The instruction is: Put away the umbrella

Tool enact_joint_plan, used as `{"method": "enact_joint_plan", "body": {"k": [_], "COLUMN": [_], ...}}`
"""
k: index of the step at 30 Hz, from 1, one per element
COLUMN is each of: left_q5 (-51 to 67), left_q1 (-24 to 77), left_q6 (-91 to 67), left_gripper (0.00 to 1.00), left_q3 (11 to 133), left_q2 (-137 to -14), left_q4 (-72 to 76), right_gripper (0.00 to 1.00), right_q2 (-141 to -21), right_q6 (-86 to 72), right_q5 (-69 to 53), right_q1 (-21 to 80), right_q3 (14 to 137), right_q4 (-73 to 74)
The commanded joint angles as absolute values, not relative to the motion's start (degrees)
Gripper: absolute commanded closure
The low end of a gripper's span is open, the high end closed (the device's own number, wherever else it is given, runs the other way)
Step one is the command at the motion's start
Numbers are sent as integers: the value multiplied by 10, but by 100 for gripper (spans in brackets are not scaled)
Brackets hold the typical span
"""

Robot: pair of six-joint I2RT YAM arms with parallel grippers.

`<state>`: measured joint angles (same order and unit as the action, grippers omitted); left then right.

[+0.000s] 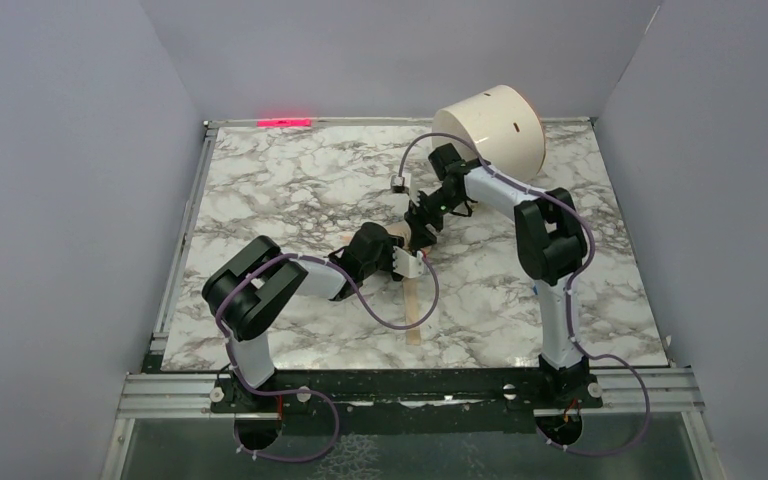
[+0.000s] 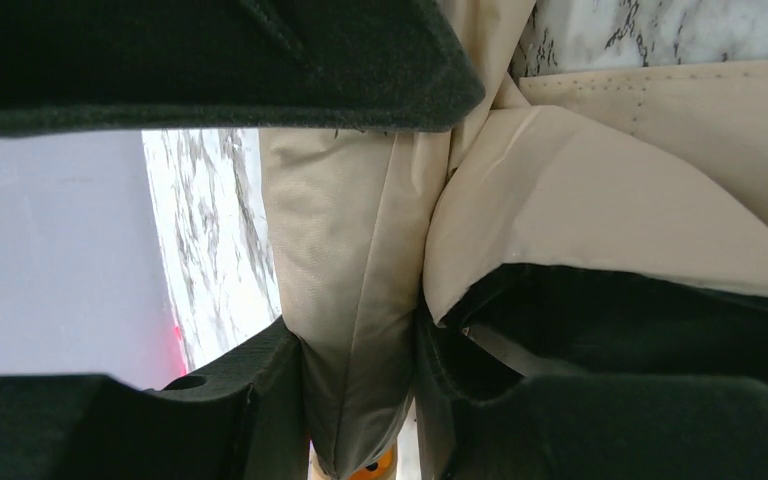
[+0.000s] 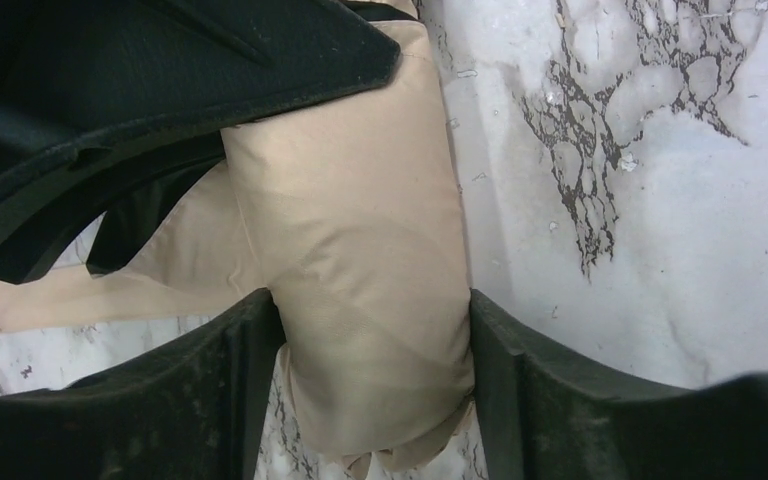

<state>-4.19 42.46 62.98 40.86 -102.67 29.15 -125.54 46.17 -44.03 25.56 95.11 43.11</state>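
Note:
The beige folded umbrella [image 1: 401, 236] lies at mid-table, mostly hidden under both grippers. My left gripper [image 1: 397, 257] is shut on the umbrella near its handle end; in the left wrist view the fabric [image 2: 355, 300] is pinched between both fingers, with an orange bit of the knob [image 2: 378, 466] at the bottom. My right gripper [image 1: 422, 224] is closing on the other end; in the right wrist view the rolled fabric [image 3: 360, 260] fills the gap between the fingers. The tan strap [image 1: 415, 300] trails toward the near edge.
A white cylindrical drum [image 1: 495, 128] lies on its side at the back right, just behind the right arm. Grey walls enclose the marble table [image 1: 280, 200] on three sides. A red light [image 1: 285, 122] glows at the back edge.

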Motion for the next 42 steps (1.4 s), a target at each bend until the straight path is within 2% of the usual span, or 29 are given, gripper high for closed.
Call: {"method": "enact_joint_plan", "body": {"k": [1,6,9,13,14,15,16,25,28,31,32,35,39,42], "left_q5": [-34,-32,-19,6,18,27,36,85,18,-118,-156,-172,-102,-56], "left_q1": [428,429,429,428,429,428,429,428,428,423,418,378,288,259], "left_q6": [627,599,564,507,490,474,455,273,191,98,85,51,27,57], "left_gripper": [100,98,84,61,55,43,38,35,30,27,26,22,19,15], "left_q3": [400,410,416,414,410,405,399,321,297,297,306,353,410,441], "left_q2": [-1050,-1035,-1011,-954,-930,-910,-889,-642,-559,-506,-500,-508,-562,-608], "left_q4": [220,223,222,222,222,222,222,154,150,143,126,77,40,49], "right_gripper": [38,67,77,87,88,88,89,88,88,87,87,87,87,88], "right_q2": [-1289,-1291,-1277,-1250,-1241,-1235,-1229,-1173,-1144,-1109,-1097,-1070,-1060,-1057], "right_q6": [461,442,432,425,425,426,428,427,428,429,430,430,422,409], "right_q5": [-379,-317,-287,-267,-265,-263,-260,-159,-123,-95,-86,-55,10,63], "right_q1": [263,263,264,263,264,264,264,275,291,312,321,349,397,435], "right_q3": [958,934,900,848,835,822,812,708,658,600,579,525,485,452], "right_q4": [427,399,359,301,289,277,268,158,102,46,23,-37,-71,-107]}}
